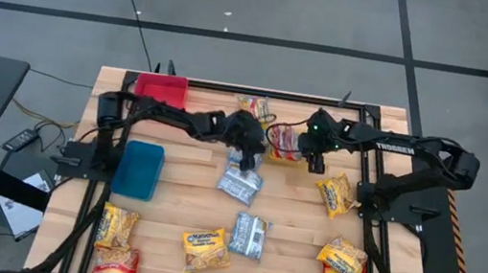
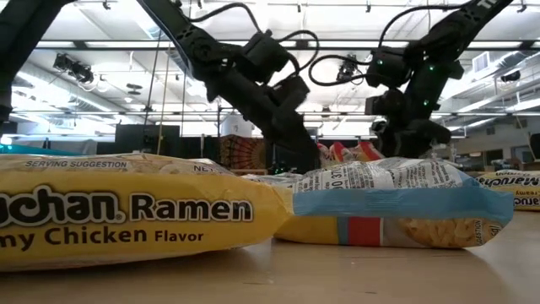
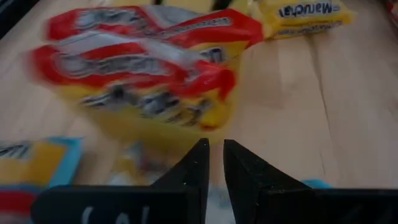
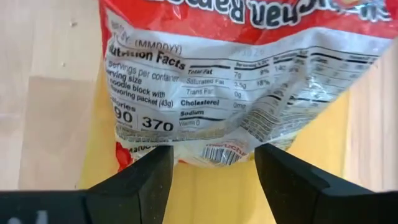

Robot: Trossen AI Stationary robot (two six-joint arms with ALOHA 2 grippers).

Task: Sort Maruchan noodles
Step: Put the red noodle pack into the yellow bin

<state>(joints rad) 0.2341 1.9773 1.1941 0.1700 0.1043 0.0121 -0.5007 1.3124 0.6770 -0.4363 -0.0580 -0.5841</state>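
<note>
Worktop: pale wooden slatted worktop (image 1: 189,182) with a dark frame round its edges, standing on a grey floor (image 1: 273,5) crossed by dark lines.
Room: the low view looks into a large hall with ceiling light strips and dark equipment far behind.
Bins: flat red plastic bin (image 1: 162,87) at the far left corner; blue plastic bin (image 1: 139,168) nearer, at the left side.
Noodles: flat plastic Maruchan ramen packets lie scattered over the worktop, yellow ones (image 1: 205,250) near the front edge, silver-blue ones (image 1: 239,185) in the middle, and a red packet (image 4: 249,74) at the far centre.
Right hand: right hand (image 4: 213,177) hangs over the red packet's end, fingers spread to either side of it; whether they touch it I cannot tell.
Left hand: left hand (image 3: 212,163) is above the middle packets, fingers nearly pressed together with nothing between them.
</note>
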